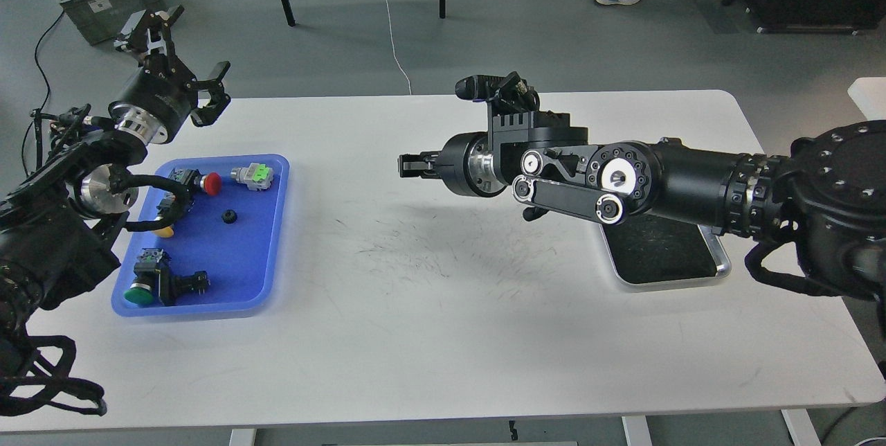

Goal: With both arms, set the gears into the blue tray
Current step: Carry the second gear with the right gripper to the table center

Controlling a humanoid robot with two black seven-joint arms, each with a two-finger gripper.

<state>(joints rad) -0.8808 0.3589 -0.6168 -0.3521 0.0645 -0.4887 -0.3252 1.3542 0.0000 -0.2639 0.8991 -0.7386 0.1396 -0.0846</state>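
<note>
One gear point(230, 216) is lying in the blue tray point(275, 252), near its middle toward the far end, apart from the switches around it; a second gear is not showing anywhere, and whether the right gripper point(403, 166) is carrying it cannot be told, since its fingers are pointing left, dark and edge-on, so their spacing is unclear too. The left arm's cable point(163, 186) is looping over the tray's left side, partly hiding a yellow-capped switch point(165, 230) and the body of the red-capped one point(212, 183). A green-tabbed switch point(252, 175) is sitting at the far right corner, and a green-capped one point(141, 293) at the near left. The left gripper point(216, 93) is hanging just beyond the tray's far edge with its fingers spread wide and nothing between them. The right arm point(664, 186) is stretching across the table point(429, 335), covering most of the steel tray point(720, 269), whose near end alone is showing. No writing is readable. The table's middle and near side are lying open, marked with dark scuffs point(443, 245).
</note>
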